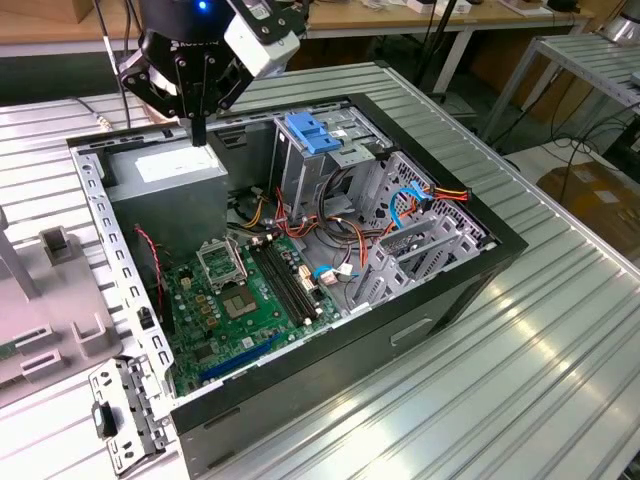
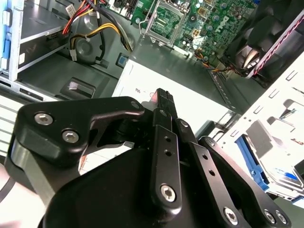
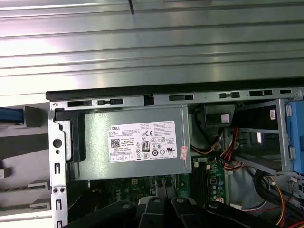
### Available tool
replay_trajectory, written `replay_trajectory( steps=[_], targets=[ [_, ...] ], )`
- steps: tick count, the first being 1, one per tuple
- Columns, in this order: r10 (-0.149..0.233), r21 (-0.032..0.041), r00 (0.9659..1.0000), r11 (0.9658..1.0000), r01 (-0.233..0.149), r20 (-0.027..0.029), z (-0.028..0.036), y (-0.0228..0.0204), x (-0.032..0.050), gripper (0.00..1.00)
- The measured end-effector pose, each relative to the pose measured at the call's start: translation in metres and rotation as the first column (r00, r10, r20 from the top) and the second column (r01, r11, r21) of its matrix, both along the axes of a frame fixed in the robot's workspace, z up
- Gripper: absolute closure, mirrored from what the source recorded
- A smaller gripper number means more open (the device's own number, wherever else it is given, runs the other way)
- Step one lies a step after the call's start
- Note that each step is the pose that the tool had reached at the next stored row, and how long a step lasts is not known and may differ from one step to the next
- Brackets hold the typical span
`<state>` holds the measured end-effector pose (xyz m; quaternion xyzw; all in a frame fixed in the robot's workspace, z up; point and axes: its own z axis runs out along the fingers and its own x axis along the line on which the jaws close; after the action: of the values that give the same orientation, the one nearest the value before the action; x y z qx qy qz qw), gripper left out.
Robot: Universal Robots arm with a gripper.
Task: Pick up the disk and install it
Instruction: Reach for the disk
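The black hand (image 1: 198,132) hung pinched shut and empty above the grey power supply box (image 1: 165,170), at a corner of the open black computer case (image 1: 400,330). The silver, blue-edged disk (image 2: 271,166) lay just outside the case's perforated edge.

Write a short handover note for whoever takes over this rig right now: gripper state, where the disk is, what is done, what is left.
Gripper: shut and empty, over the grey power supply box in the open computer case.
Disk: in the second wrist view, a blue-edged silver piece past the case's perforated wall looks like the disk. It lies outside the case, not gripped.
Done: nothing that shows.
Left: the disk is neither picked up nor installed.
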<state>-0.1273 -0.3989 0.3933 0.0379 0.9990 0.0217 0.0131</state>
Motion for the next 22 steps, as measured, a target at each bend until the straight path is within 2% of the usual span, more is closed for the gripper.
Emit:
replay_trajectory(
  steps=[22],
  targets=[
    [0.0, -0.0001, 1.0, 1.0, 0.0, -0.0001, 0.0, 0.0, -0.0156, 0.89]
  ],
)
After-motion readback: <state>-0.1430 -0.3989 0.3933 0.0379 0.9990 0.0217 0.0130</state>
